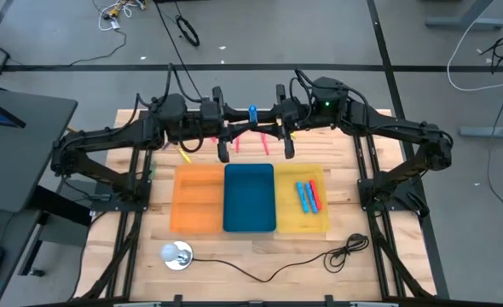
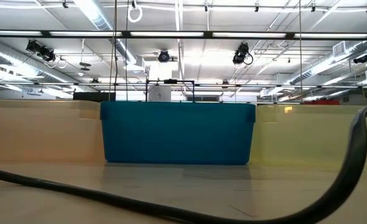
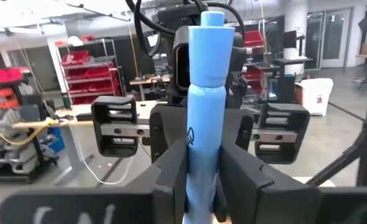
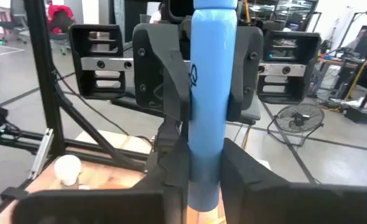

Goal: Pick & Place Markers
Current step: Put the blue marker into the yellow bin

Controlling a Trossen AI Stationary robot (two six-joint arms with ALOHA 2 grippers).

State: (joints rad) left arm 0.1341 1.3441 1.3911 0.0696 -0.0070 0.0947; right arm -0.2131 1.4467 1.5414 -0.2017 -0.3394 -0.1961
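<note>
A light blue marker (image 1: 251,112) stands upright in the air above the table's far middle, between my left gripper (image 1: 244,114) and my right gripper (image 1: 261,113), the right shut on it, the left opening to let go. The wrist views show it close up: blue marker (image 3: 205,93), blue marker (image 4: 211,93). Pink markers (image 1: 263,141) and a yellow marker (image 1: 185,154) lie flat on the wood below. Two blue markers and a red one (image 1: 308,196) lie in the yellow tray (image 1: 320,223). Neither gripper appears in the low view. My left gripper (image 3: 203,171) is opening around the blue marker's barrel (image 3: 203,146), coming level from the table's left. The marker is upright and lifted clear, its upper end (image 3: 212,18) above the fingers. My right gripper (image 4: 206,174) pinches the same marker's barrel (image 4: 206,149) between its two fingers, coming level from the table's right, facing the left gripper. The marker stands upright across the fingers.
Three trays sit side by side in the table's middle: orange tray (image 1: 197,198), blue tray (image 1: 250,198), then the yellow one. The blue tray's wall (image 2: 177,134) shows in the middle of the low view. A black cable (image 1: 320,256) and a white round object (image 1: 176,254) lie near the front edge.
</note>
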